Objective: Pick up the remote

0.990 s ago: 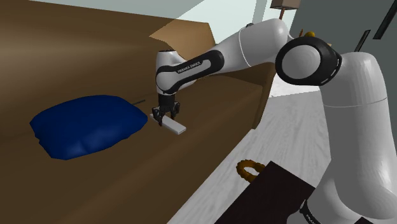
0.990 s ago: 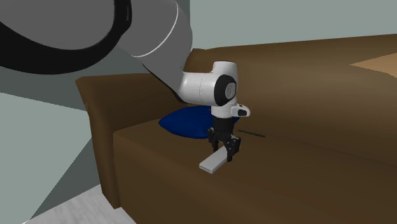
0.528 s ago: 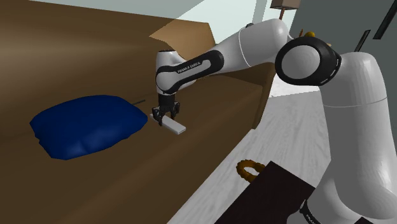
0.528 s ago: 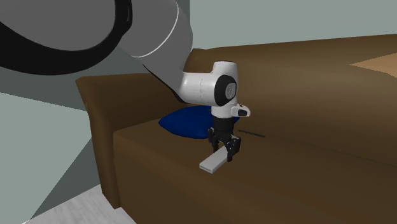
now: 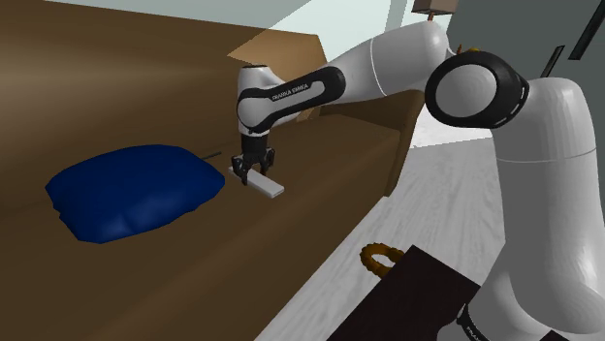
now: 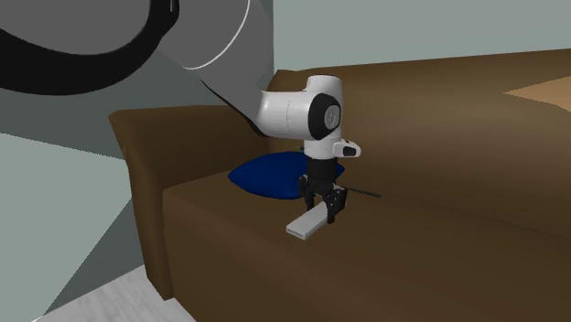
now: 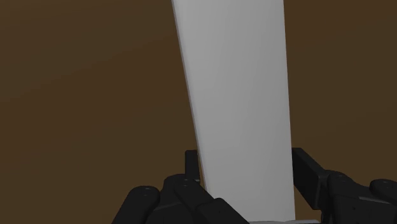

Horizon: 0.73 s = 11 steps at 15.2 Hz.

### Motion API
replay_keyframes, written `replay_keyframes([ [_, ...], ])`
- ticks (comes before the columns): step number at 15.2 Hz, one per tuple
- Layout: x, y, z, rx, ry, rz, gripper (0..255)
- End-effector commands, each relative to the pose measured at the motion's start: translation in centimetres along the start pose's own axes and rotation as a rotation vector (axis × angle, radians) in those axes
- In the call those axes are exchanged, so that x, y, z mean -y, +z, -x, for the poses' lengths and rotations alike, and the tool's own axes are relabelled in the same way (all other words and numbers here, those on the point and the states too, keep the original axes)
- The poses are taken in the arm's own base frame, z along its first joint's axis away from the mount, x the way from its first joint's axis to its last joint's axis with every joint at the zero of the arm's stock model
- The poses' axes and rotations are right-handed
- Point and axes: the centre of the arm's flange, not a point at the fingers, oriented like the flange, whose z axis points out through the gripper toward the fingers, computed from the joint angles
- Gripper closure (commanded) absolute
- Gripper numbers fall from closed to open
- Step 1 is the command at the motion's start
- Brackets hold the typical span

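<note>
The remote [image 5: 262, 184] is a plain white flat bar. My black gripper [image 5: 250, 172] is shut on one end of it, and the bar hangs a little above the brown sofa seat [image 5: 291, 242]. In the second exterior view the remote [image 6: 307, 224] sticks out below the gripper [image 6: 328, 210] toward the seat's front edge, clear of the cushion. In the wrist view the remote [image 7: 238, 95] runs straight away from the hand, clasped between the two fingers [image 7: 192, 168], with brown seat on both sides.
A dark blue pillow [image 5: 131, 189] lies on the seat just beside the gripper, toward the shoulder view's left. The sofa's armrest [image 6: 137, 137] rises at the second exterior view's left. A dark table [image 5: 427, 295] and a brown ring-shaped thing [image 5: 380, 258] are near the stand.
The gripper has risen a little with the remote in it; the remote has come up off the seat. The arm's wrist has lifted too.
</note>
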Motion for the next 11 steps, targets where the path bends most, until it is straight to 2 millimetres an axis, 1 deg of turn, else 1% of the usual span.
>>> replay_keyframes([
  [1,0.1,-1.0,-0.1,0.000,0.000,0.000,255],
  [9,0.1,-5.2,-0.2,0.000,0.000,0.000,255],
  [11,0.1,-5.3,-0.2,0.000,0.000,0.000,255],
])
